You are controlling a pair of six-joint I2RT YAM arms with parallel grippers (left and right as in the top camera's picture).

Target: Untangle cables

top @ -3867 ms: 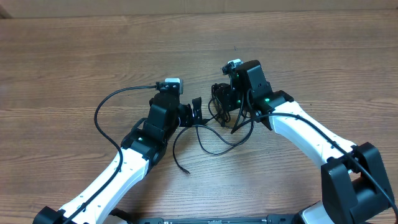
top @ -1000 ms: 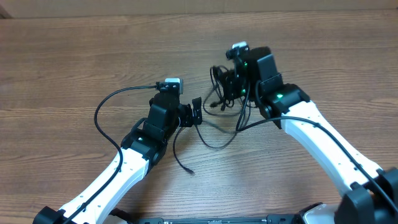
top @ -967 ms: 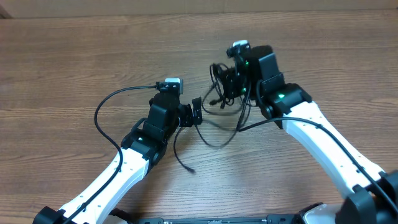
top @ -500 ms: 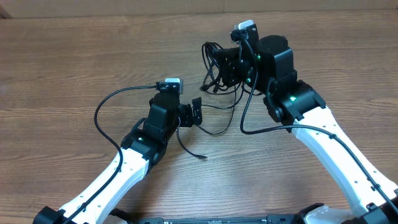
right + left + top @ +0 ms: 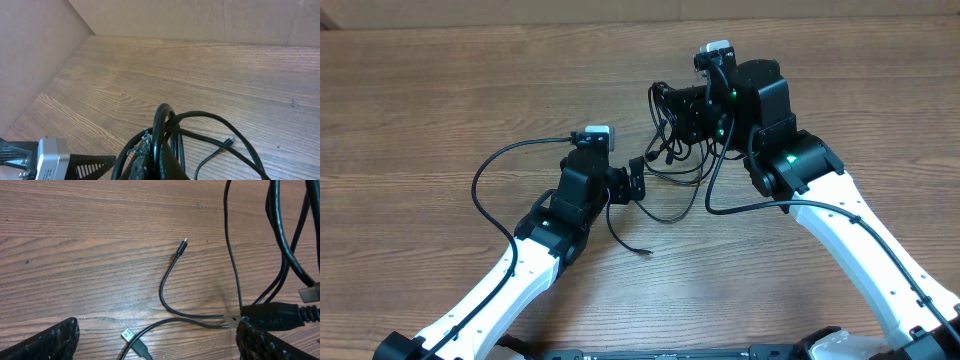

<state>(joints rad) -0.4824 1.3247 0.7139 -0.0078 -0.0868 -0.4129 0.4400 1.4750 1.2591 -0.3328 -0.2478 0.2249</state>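
Up and away from the robot's base is where the right gripper (image 5: 688, 112) has gone over the last few seconds, taking the knotted bunch of cables (image 5: 666, 120) with it; in the last half second it has barely shifted. The free end of one strand (image 5: 649, 252) has been dragged a little to the right across the boards, while the left arm has kept its place.

Everything sits on a brown wood-grain table (image 5: 440, 100), bare apart from the arms and cords, and the right wrist view shows it closed off at the far edge and one side by plain tan walls (image 5: 200, 17) (cardboard, by the look of them).

The right gripper is clamped on the bunch, whose loops spill out above and beside its jaws. From there strands run down toward the left gripper (image 5: 636, 181), which stands wide open. A thick black plug body (image 5: 272, 316) lies against one of its fingers, though not pinched. Between those fingers, on the table, a thin strand curls up to a small plug (image 5: 184, 242), and a flat USB plug (image 5: 127, 334) lies just below it.
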